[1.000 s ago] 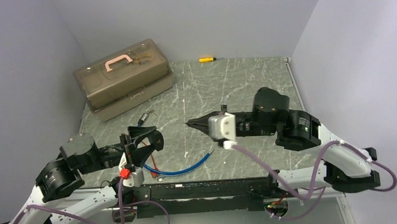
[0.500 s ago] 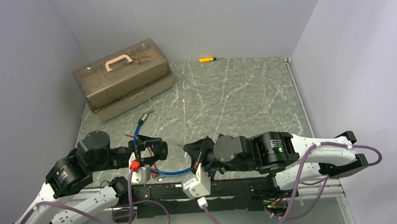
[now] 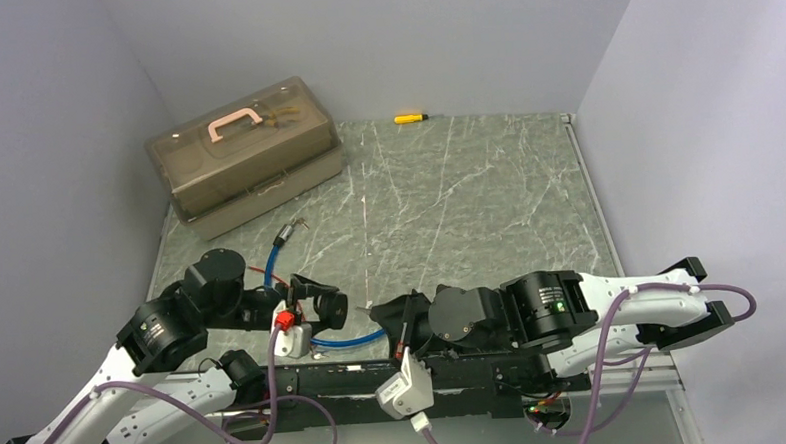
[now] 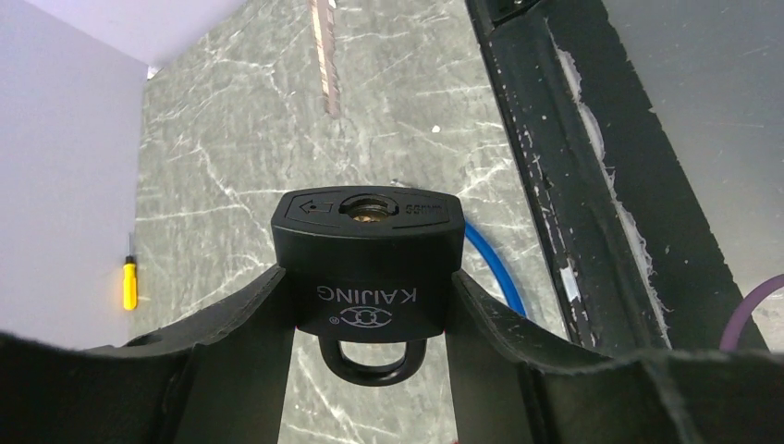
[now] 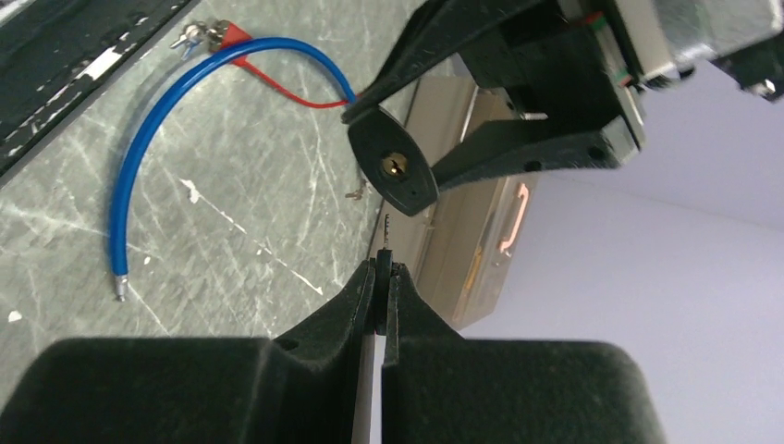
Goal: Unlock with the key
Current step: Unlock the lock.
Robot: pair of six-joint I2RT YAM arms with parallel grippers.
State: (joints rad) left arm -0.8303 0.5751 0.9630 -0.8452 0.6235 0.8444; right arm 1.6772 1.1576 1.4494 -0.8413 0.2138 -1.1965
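— What did the lock look like from where you stood?

— The padlock (image 4: 367,250) was a squat block of matte black with rounded corners. KAIJING stood on its flat face, and an arrow was moulded beside the keyhole (image 4: 367,205), which had a brassy core. The shackle (image 4: 374,370), a smooth black loop, pointed back toward the left wrist.

— And where was it?

— In the left tool (image 4: 368,287), whose two dark, chunky fingers were clamped on the body's narrow sides. That put it near the front edge of the surface (image 3: 468,199), left of the middle, with the keyhole end turned toward the other arm.

— And the key?

— The right tool (image 5: 382,277) had its fingers pressed together on the key (image 5: 385,225), so only a thin toothed blade stuck out. The tip was just beside the padlock's bottom edge and not in the keyhole. I couldn't tell whether it touched.

— What was the surface made of?

— It was grey-green and veined like marble. A glossy blue cable (image 5: 148,120) lay curved on it with a thin red wire (image 5: 277,88). At the far left sat a translucent brownish plastic toolbox (image 3: 266,157) with a pink handle (image 3: 234,120). A small yellow screwdriver (image 3: 409,117) lay by the back wall.
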